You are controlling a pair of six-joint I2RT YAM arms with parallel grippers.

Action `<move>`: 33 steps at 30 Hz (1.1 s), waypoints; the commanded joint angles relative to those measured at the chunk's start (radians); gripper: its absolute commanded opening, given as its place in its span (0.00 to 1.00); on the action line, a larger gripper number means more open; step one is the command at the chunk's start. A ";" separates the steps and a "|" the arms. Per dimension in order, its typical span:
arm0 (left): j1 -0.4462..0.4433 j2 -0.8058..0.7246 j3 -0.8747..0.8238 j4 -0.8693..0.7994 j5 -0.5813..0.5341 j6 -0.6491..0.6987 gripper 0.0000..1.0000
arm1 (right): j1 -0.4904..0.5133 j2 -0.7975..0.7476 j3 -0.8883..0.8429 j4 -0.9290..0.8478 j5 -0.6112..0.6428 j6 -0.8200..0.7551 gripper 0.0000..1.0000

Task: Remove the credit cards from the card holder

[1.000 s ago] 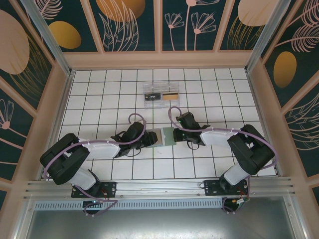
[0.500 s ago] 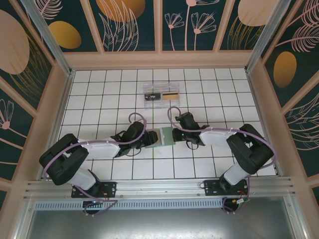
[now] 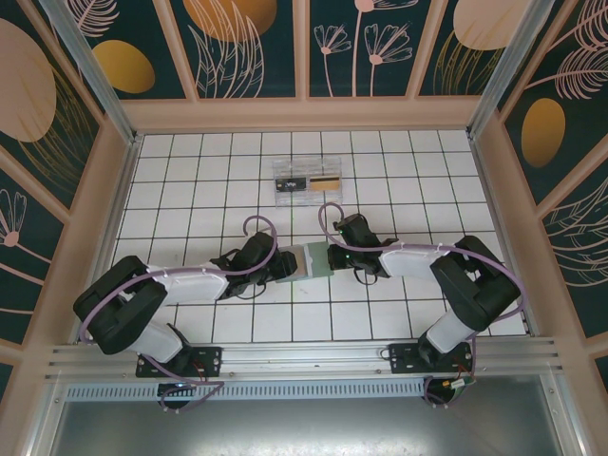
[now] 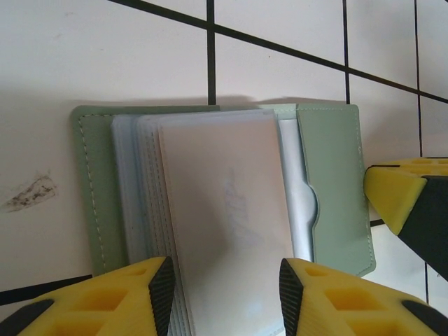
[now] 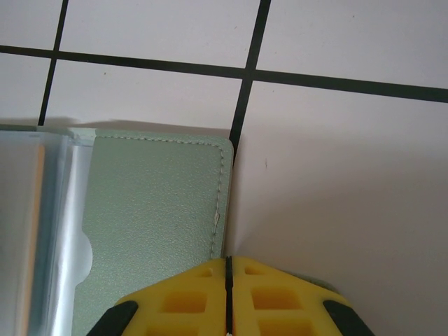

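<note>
From above, a pale green, book-style card holder [image 3: 313,258] lies open and flat on the white-tiled worktop [image 3: 190,190], between the two arms. The left tool [image 3: 285,267] meets the holder's left side and the right tool [image 3: 334,256] its right side. Beyond the holder, well apart from it, rests a flat clear plastic case [image 3: 306,181].

In the left wrist view, the left tool's yellow fingers [image 4: 126,297] stand partly open, one on each side of the holder's stack of frosted plastic sleeves [image 4: 224,210]. The uppermost sleeve runs down into the gap; whether the pads touch it I cannot tell. Right of the stack, the holder's inner pocket [image 4: 302,210] has a half-round thumb notch. A yellow finger of the right tool sits at the holder's right edge.

In the right wrist view, the right tool's fingers are clenched, with only a hairline seam between them and nothing visible in it. Their tips lie over a corner of the holder's stitched green cover flap [image 5: 154,224]. An orange tint shows through the sleeves at the flap's left.
</note>
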 commanded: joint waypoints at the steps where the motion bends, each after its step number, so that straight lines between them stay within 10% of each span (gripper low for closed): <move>1: -0.002 0.024 0.026 0.020 0.020 0.018 0.46 | 0.015 0.035 -0.006 -0.042 -0.019 0.021 0.10; 21: -0.002 0.048 0.030 0.096 0.091 0.016 0.54 | 0.016 0.049 -0.008 -0.036 -0.022 0.024 0.10; 33: -0.002 0.036 0.013 0.131 0.107 0.022 0.87 | 0.017 0.052 -0.009 -0.037 -0.023 0.027 0.10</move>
